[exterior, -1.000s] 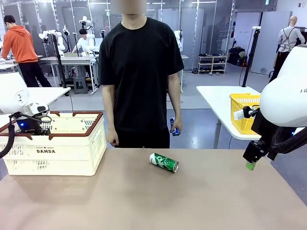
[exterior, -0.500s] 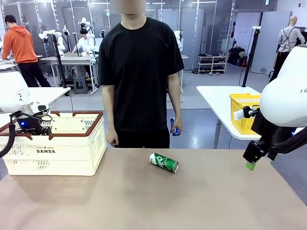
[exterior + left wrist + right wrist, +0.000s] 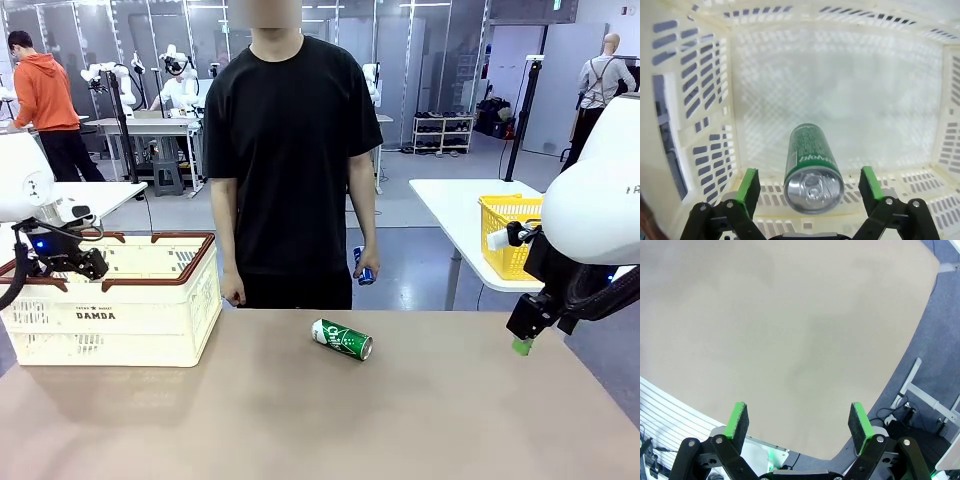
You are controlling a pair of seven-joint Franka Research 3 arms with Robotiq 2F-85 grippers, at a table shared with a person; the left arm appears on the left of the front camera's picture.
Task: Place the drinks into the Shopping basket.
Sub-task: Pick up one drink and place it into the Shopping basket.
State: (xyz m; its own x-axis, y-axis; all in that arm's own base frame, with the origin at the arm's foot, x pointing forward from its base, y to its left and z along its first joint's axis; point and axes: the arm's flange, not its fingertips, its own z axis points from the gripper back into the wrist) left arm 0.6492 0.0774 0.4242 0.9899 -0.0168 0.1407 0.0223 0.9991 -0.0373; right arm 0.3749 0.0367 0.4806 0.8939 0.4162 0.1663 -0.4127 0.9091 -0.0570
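A: What are the fingers of the left gripper (image 3: 809, 172) doing?
B: They stand wide apart, the green pads (image 3: 748, 186) clear of the green can (image 3: 809, 150) between them, so nothing is gripped. The can is inside the basket (image 3: 705, 100), its silver top towards the camera; whether it rests on the basket floor cannot be told

A: And the basket itself?
B: It is cream plastic with slotted walls and a gridded floor, stiff enough to pen in smooth round cans that would roll on a flat top

A: The right gripper (image 3: 799, 407)?
B: It is open too and empty, hovering over the bare tan table (image 3: 790, 315) near its edge, likely waiting. A second green can (image 3: 342, 339) lies on its side mid-table, and the person's hand (image 3: 358, 256) holds a blue can (image 3: 367, 274), so the job looks partly done
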